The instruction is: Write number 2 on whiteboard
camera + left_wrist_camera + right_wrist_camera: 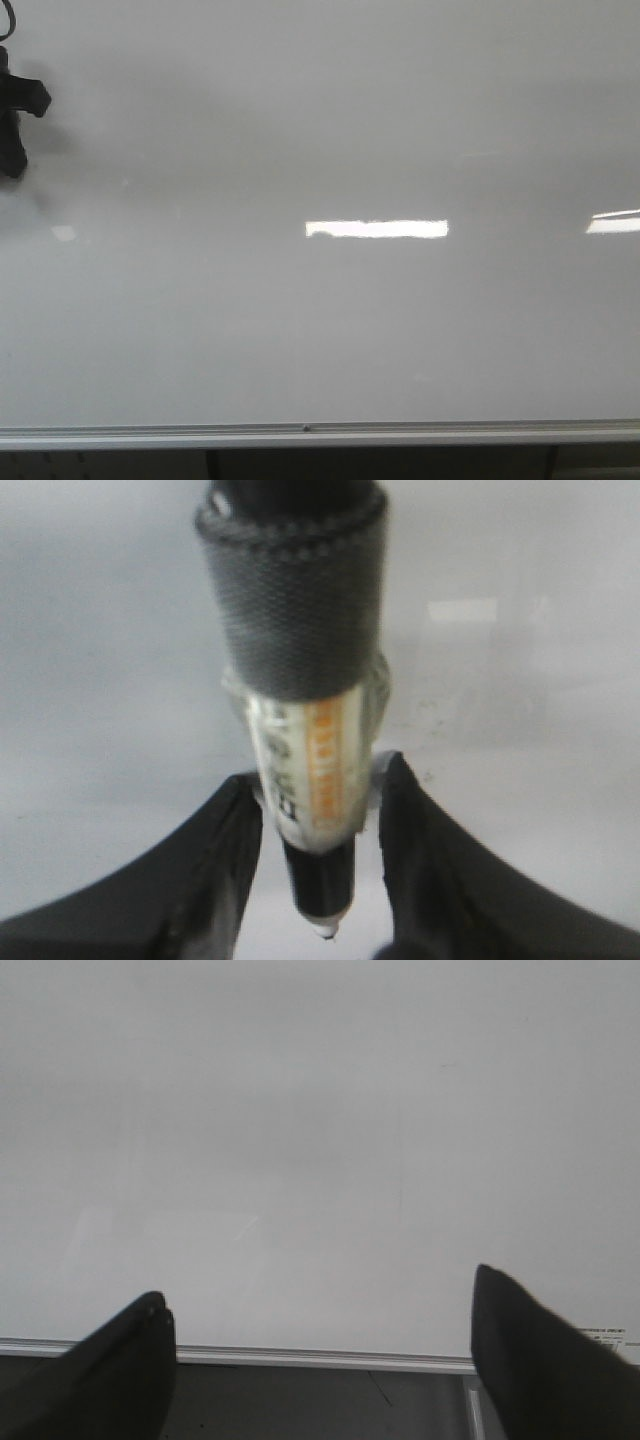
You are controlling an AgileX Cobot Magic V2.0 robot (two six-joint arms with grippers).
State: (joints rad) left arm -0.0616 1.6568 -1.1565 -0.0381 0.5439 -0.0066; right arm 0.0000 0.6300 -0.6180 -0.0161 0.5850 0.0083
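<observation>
The left gripper (320, 810), jaws clamped on a marker (310, 780), points its tip at the blank whiteboard (320, 330); the right gripper's (320, 1360) jaws stand apart.

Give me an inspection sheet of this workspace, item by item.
Surface: whiteboard glossy, two bright reflections, no writing seen.
Job's things: marker with grey cap end and orange label, tip out past the fingers; number 2 not yet drawn.
Clutter: nothing seen.
Grippers: left gripper shut on the marker, at the front view's left edge; right gripper open, empty, facing the board.
Cables: a dark lead above the left gripper, unclear.
Surroundings: silver rail under the board, dark below.
</observation>
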